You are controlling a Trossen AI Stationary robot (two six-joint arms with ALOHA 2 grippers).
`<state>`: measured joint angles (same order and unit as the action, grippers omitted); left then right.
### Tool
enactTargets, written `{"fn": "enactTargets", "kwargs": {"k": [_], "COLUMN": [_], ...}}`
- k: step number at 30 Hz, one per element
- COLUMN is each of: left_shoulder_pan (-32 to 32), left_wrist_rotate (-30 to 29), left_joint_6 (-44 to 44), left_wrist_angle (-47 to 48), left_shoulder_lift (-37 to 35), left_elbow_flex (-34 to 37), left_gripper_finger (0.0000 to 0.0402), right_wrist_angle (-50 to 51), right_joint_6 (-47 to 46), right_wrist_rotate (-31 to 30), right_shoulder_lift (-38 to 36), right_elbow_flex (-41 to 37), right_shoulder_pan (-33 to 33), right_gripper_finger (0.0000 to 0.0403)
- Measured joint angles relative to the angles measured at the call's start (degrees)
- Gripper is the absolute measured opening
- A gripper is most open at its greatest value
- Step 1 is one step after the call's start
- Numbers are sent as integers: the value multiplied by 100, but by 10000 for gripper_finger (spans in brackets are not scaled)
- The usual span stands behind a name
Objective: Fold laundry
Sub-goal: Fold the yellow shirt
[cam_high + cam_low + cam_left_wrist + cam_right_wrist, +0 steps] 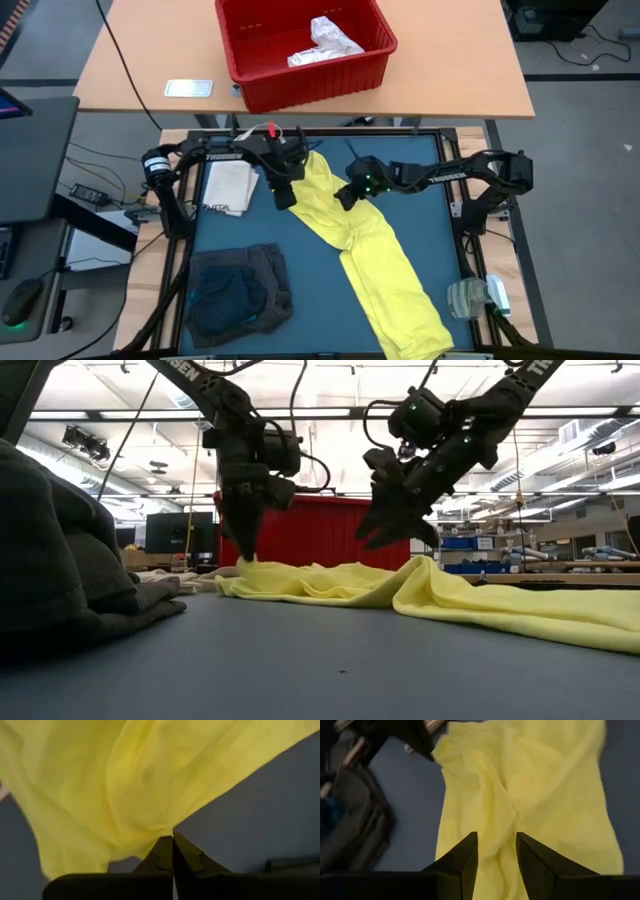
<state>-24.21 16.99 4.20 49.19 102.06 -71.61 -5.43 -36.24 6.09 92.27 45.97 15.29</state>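
The long yellow garment (370,250) lies slantwise on the blue mat, from the far middle to the near right corner. My left gripper (283,196) is at the garment's far left edge, fingers pointing down, shut on the cloth. My right gripper (346,196) hovers open just above the garment's far part (520,795); its fingers (465,860) stand apart over the cloth and touch nothing. A pile of dark grey and blue garments (240,292) rests on the mat at the near left. My left gripper pinches the yellow garment's left edge (159,833) near its far end between its two shut fingers. The fingers come from above, pointing down (243,550). The cloth gathers into folds at the fingertips; one layer or several, I cannot tell. The garment lies slack on the mat.
A folded cream cloth item (228,186) lies at the mat's far left. A clear plastic item with green trim (476,297) sits at the near right edge. On the wooden table behind, a red bin (250,70) holds a white garment (325,42).
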Motion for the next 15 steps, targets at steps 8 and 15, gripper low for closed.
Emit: {"fn": "enactTargets", "kwargs": {"k": [8, 15], "left_shoulder_pan": [2, 0], "left_wrist_rotate": [-189, -195], "left_joint_6": [94, -43], "left_wrist_angle": [171, 67], "left_shoulder_lift": [-494, -551], "left_elbow_flex": [0, 2], "left_gripper_finger": [0, 0], "right_wrist_angle": [-493, -858], "right_joint_6": [877, 969], "right_wrist_rotate": [-119, -511], "right_shoulder_lift": [562, 926], "right_elbow_flex": [-2, 3], "right_shoulder_pan": [-430, -266], "right_gripper_finger": [143, 142]}}
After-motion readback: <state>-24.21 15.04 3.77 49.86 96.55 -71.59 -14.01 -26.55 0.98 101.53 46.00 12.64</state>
